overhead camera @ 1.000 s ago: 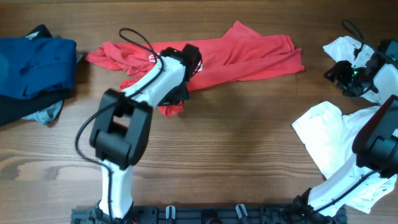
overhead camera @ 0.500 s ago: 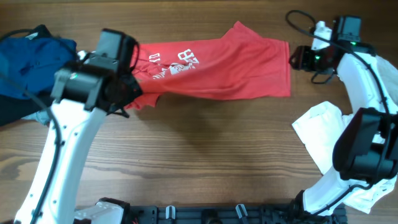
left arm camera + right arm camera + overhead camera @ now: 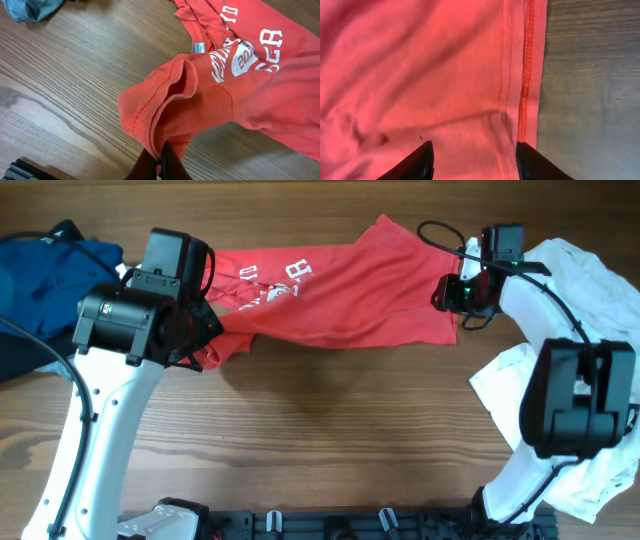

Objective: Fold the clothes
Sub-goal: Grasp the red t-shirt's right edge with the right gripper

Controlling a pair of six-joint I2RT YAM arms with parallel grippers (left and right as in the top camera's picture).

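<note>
The red T-shirt (image 3: pixel 340 295) with white lettering lies stretched across the back of the wooden table. My left gripper (image 3: pixel 205 335) is shut on a bunched sleeve fold at its left end; the left wrist view shows the fold (image 3: pixel 165 105) pinched between the closed fingers (image 3: pixel 172 167). My right gripper (image 3: pixel 448 292) is open just over the shirt's right hem; in the right wrist view the hem (image 3: pixel 526 75) lies between the spread fingertips (image 3: pixel 422 160). White T-shirts (image 3: pixel 560 265) lie at the right.
A dark blue garment pile (image 3: pixel 45 280) sits at the back left, also seen in the left wrist view (image 3: pixel 35 7). More white cloth (image 3: pixel 520 400) covers the right side under the right arm. Bare wood (image 3: pixel 330 430) fills the front middle.
The left arm has dragged the shirt's left end out and stretched it. The right arm swung from the white clothes leftward to the shirt's right hem.
</note>
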